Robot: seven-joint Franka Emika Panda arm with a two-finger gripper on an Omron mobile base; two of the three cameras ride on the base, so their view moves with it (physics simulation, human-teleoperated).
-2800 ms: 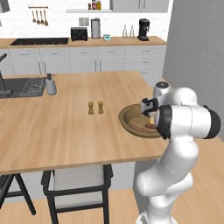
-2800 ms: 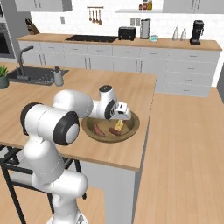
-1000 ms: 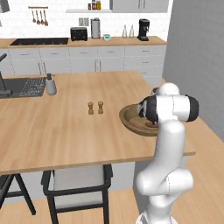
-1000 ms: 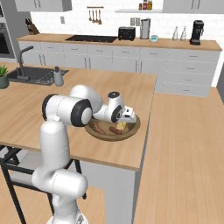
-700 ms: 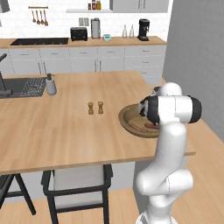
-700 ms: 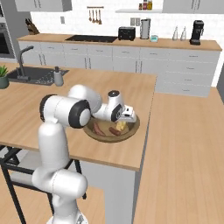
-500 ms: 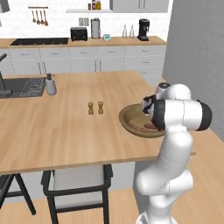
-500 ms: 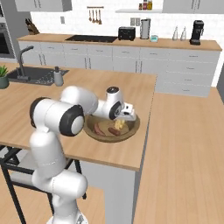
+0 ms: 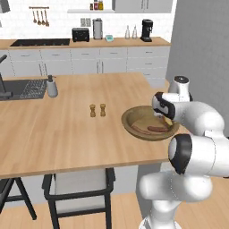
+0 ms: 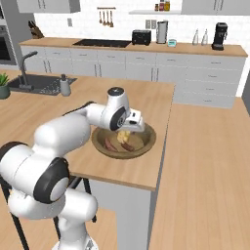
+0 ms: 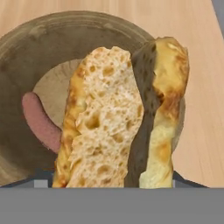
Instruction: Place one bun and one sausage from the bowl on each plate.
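The bun (image 11: 118, 118) stands close in front of the hand camera, its split, porous crumb face and toasted golden crust running lengthwise up the view; this framing indicates that it lies directly between the finger tips, above the bowl (image 11: 26, 52). In the right base view a yellow bun (image 10: 124, 135) shows just under the gripper (image 10: 131, 128), over the bowl (image 10: 146, 141). The gripper jaws stand wide, a spacing that suits the bun's breadth; whether they are pressing on the bun or merely straddling it cannot be told, since the finger tips are hidden behind it. One sausage (image 11: 40, 123) lies on the bowl floor beside the bun, partly covered by it. The right base view shows two reddish sausages (image 10: 119, 146) side by side in the bowl, and the left base view shows two sausages (image 9: 156, 129) on the bowl floor near the rim (image 9: 129, 127). The bowl rests near the edge of the wooden surface (image 9: 67, 134), within easy reach of the arm. The judged step is acquisition of the first bun; all transfers to the plates remain outstanding. Two small shakers (image 9: 97, 110) stand well apart from the bowl on the same surface.
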